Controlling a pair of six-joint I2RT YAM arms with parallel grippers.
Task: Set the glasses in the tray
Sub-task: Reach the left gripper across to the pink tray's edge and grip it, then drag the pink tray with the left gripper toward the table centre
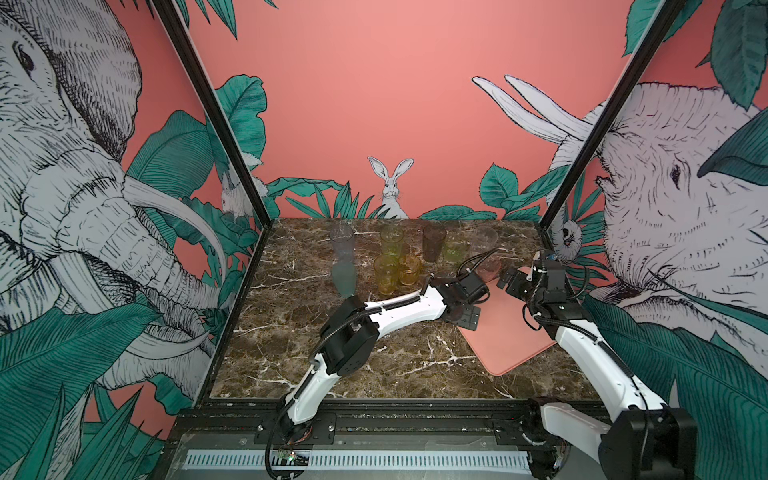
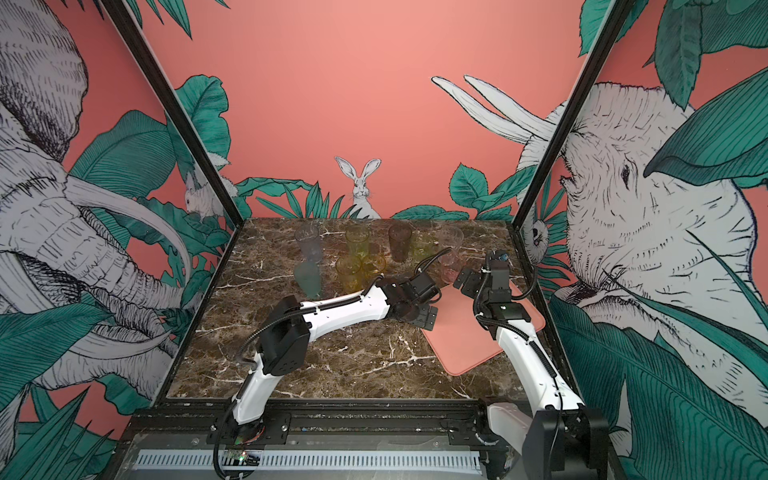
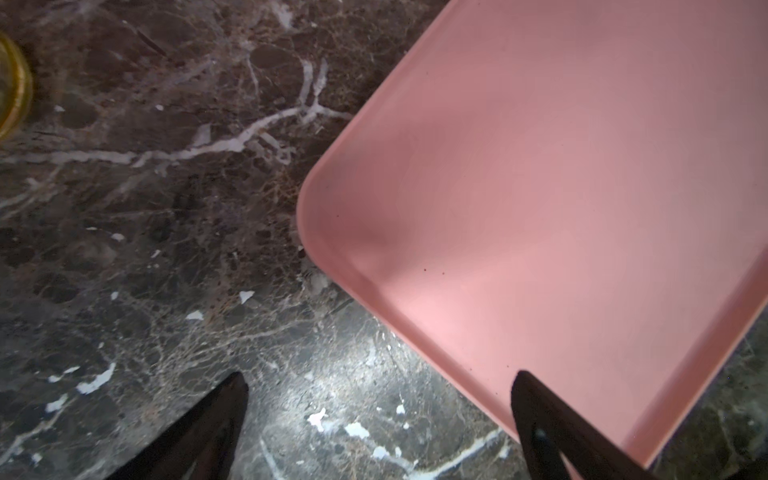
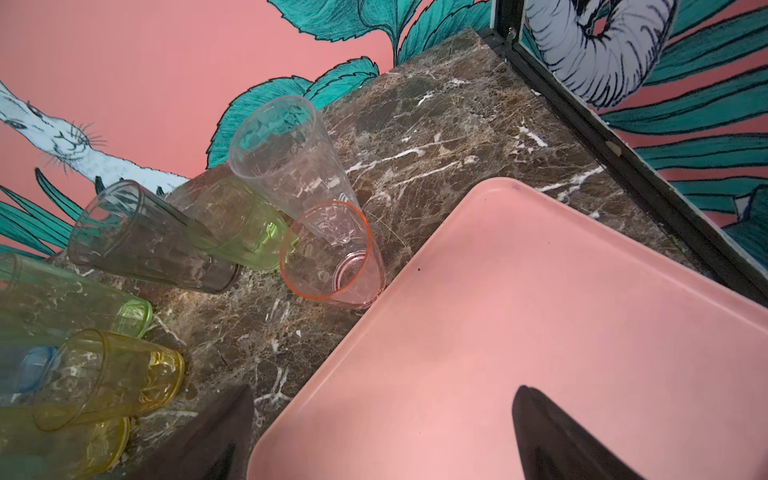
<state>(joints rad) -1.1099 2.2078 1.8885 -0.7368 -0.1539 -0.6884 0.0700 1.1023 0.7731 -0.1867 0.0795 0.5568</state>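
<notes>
Pink glass partly hidden behind left arm.

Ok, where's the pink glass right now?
Right of centre in both top views: the pink glass stands upright beside the tray, in front of the tall clear glass.

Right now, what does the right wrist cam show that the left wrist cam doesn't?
Right wrist only: glasses standing on the table beside the tray: a pink glass nearest its edge, a clear glass, a grey glass, a green glass, plus the painted wall. Left wrist only: another tray corner with table around it. Both: the tray, bare where visible, a yellow glass, and open, empty jaws on the left gripper and right gripper.
</notes>
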